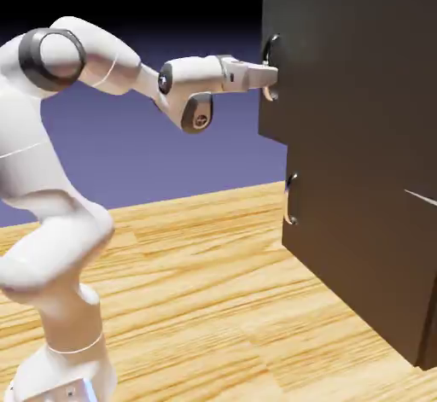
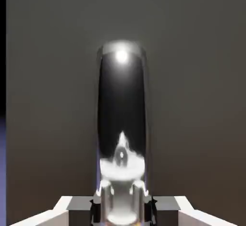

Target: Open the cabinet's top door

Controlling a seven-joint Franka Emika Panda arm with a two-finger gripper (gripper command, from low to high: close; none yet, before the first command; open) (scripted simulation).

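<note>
The gripper (image 1: pixel 270 77) is clamped on the top door's handle (image 2: pixel 122 124) at the cabinet's (image 1: pixel 358 161) upper left edge, but the top door (image 1: pixel 350 67) looks only slightly open, so pulling remains.

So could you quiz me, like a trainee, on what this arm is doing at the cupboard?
1. True or false: the gripper is shut on the top door's handle.
2. How many handles show on the cabinet front?
3. The top door looks: A) swung wide open, B) only slightly open.

Key: 1 true; 2 two, the lower handle being untouched; 3 B.
</note>
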